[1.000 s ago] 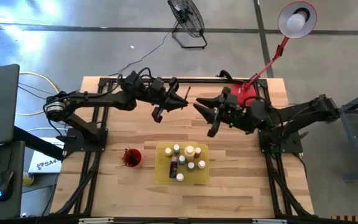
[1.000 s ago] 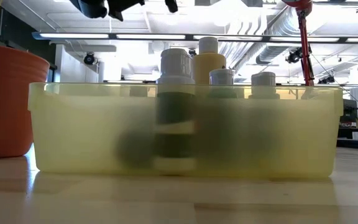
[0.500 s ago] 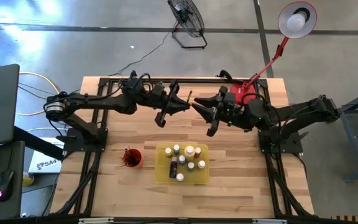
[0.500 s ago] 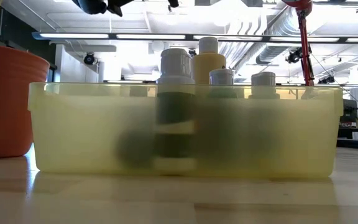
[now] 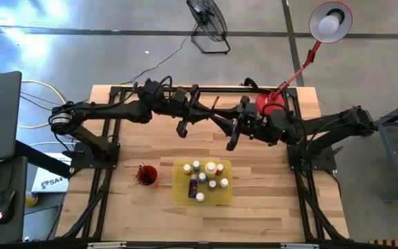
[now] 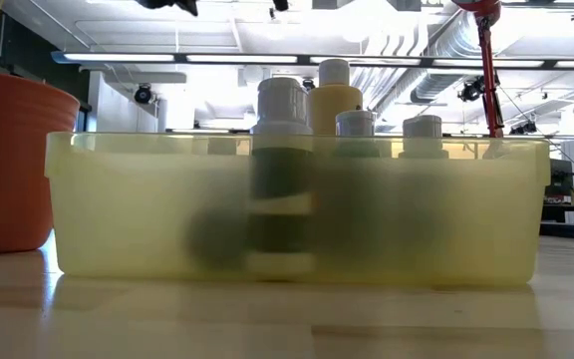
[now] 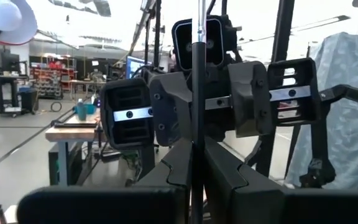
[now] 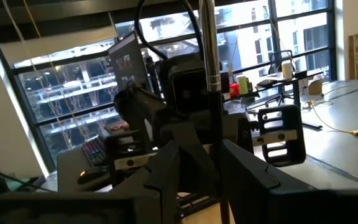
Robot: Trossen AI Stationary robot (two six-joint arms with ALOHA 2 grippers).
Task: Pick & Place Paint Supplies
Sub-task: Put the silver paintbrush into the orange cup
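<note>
While the slatted pale wooden table [image 5: 137, 149] lies beneath them, the two dark arms meet high above its back half over one thin dark paintbrush [image 7: 197, 93], whose long axis stands close to upright, at right angles to both sets of fingers. The left gripper [image 7: 196, 152] is pressed together on the shaft; the right gripper [image 8: 201, 155] faces it, fingers spread to either side of the brush. Below, from left, a round red cup [image 5: 146, 175] bristles with more dark paintbrushes [image 5: 142, 173] beside a flat translucent yellow tray [image 5: 182, 194] of small pale-capped paint bottles [image 5: 209, 181]. A black floor fan [image 5: 207, 17] stands on grey concrete behind, and a red desk lamp [image 5: 330, 21] on the table's back right corner. Both wrist views show the brush's silver ferrule; the low view catches just bottle caps above the tray wall.
</note>
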